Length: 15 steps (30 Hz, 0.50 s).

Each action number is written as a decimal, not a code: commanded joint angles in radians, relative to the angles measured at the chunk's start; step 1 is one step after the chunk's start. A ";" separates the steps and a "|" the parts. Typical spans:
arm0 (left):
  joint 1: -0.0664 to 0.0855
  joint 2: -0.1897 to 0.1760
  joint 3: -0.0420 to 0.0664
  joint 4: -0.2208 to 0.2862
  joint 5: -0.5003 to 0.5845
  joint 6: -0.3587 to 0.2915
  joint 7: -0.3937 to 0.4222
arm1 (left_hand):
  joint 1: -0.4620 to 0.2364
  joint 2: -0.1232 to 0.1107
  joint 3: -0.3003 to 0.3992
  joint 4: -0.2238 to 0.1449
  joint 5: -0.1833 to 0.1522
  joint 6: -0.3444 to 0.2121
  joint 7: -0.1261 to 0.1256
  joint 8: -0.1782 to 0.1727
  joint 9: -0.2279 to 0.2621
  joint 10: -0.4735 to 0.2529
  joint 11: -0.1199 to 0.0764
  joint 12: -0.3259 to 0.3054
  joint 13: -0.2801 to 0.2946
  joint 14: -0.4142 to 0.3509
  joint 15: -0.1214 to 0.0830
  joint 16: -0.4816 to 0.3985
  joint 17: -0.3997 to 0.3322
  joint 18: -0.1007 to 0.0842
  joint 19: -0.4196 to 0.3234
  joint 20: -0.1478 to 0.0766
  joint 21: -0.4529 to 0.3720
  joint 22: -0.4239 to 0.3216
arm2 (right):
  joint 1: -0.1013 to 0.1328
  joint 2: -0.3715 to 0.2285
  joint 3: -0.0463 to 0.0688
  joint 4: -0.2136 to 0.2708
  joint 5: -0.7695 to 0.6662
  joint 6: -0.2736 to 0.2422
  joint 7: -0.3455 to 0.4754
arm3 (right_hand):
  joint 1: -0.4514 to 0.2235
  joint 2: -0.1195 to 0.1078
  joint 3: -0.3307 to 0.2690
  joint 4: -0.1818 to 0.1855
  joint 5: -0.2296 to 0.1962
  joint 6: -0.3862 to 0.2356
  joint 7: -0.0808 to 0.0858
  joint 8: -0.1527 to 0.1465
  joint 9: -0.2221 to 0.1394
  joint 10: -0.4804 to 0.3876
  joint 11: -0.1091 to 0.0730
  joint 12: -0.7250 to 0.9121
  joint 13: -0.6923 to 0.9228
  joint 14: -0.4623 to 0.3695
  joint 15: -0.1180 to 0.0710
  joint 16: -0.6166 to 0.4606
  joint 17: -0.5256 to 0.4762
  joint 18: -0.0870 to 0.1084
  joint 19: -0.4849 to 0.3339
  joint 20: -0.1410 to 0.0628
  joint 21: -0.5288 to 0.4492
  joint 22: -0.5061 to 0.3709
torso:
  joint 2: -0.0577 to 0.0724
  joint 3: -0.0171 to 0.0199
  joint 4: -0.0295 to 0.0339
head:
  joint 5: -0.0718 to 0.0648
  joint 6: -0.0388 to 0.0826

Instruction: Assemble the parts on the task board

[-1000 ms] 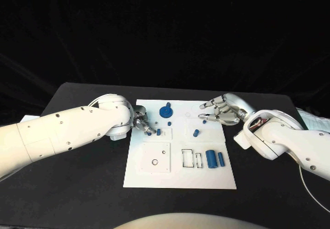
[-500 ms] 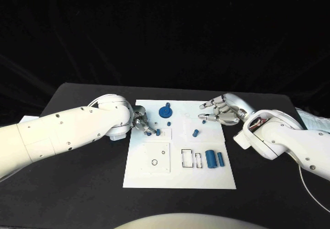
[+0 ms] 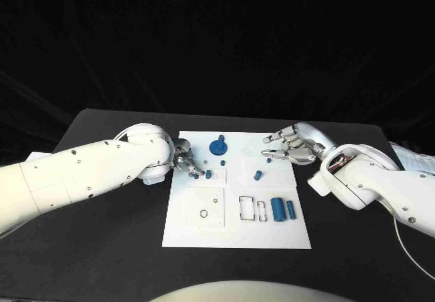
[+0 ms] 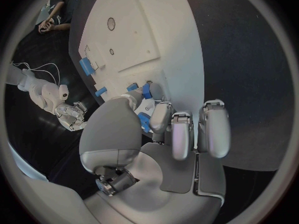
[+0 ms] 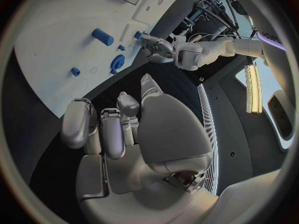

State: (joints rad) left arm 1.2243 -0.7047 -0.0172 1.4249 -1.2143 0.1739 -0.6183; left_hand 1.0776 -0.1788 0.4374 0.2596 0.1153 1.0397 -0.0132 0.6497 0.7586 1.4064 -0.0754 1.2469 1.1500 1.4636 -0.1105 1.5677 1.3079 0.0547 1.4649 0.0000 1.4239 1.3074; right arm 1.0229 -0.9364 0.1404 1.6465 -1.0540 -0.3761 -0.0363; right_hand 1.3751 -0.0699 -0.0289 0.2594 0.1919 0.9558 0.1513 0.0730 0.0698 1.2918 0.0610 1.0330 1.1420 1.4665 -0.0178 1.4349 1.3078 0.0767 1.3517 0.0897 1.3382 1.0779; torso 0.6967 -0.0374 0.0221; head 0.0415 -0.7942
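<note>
Head view: the table (image 3: 109,251) carries the board (image 3: 237,233) at its centre. The left hand (image 3: 185,161) sits at the board's left edge, fingers closed around a small blue part (image 4: 146,90). The right hand (image 3: 291,146) hovers at the far right edge, empty, fingers apart. A gear (image 3: 219,148) lies far centre; two cylinders (image 3: 283,209) lie near right.

Both arms wear smooth white shells dotted with small dark screws. Left hand (image 3: 184,161) and right hand (image 3: 291,146) are silver metal, seemingly grey-padded inside.
</note>
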 commanded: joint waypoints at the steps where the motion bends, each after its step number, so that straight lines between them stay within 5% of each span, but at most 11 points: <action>1: -0.002 -0.004 -0.002 -0.002 -0.017 0.026 -0.009 | 0.027 0.000 0.006 -0.015 0.005 0.004 -0.004 -0.004 0.001 0.006 0.000 0.000 0.000 0.107 -0.008 0.003 0.263 -0.015 0.053 -0.006 0.001 0.119 | 0.000 0.001 0.000 0.000 -0.001 0.010 0.006 | -0.003 0.010 -0.006 -0.002 0.004 0.002 -0.001 -0.002 0.000 -0.006 0.001 -0.003 -0.002 0.055 0.002 -0.004 0.039 0.019 -0.008 -0.001 -0.005 -0.001 | 0.000 0.0002 -0.0006 | 0.001 0.000; 15: -0.002 -0.003 -0.002 0.003 -0.022 0.041 -0.008 | 0.054 -0.008 0.016 -0.035 0.003 0.003 -0.005 -0.006 0.003 0.006 -0.001 -0.001 0.000 0.107 -0.009 0.003 0.263 -0.015 0.053 -0.007 -0.001 0.119 | 0.000 0.002 0.000 0.000 -0.001 0.011 0.007 | -0.003 0.010 -0.006 -0.002 0.004 0.002 -0.001 -0.002 0.000 -0.006 0.001 -0.003 -0.002 0.055 0.002 -0.004 0.039 0.019 -0.008 -0.001 -0.005 -0.001 | 0.001 0.0008 -0.0019 | 0.003 -0.003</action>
State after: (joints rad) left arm 1.2257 -0.7090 -0.0162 1.4283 -1.2253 0.1837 -0.6179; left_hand 1.1250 -0.1832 0.4538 0.2296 0.1152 1.0415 -0.0111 0.6496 0.7608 1.4063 -0.0753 1.2469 1.1498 1.4674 -0.1142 1.5678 1.3078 0.0547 1.4649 0.0000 1.4238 1.3074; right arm 1.0229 -0.9353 0.1404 1.6456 -1.0529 -0.3760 -0.0364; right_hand 1.3752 -0.0699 -0.0289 0.2594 0.1918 0.9558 0.1513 0.0730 0.0698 1.2919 0.0610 1.0330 1.1411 1.4665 -0.0178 1.4350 1.3076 0.0766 1.3517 0.0897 1.3382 1.0779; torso 0.6973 -0.0366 0.0211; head 0.0444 -0.7964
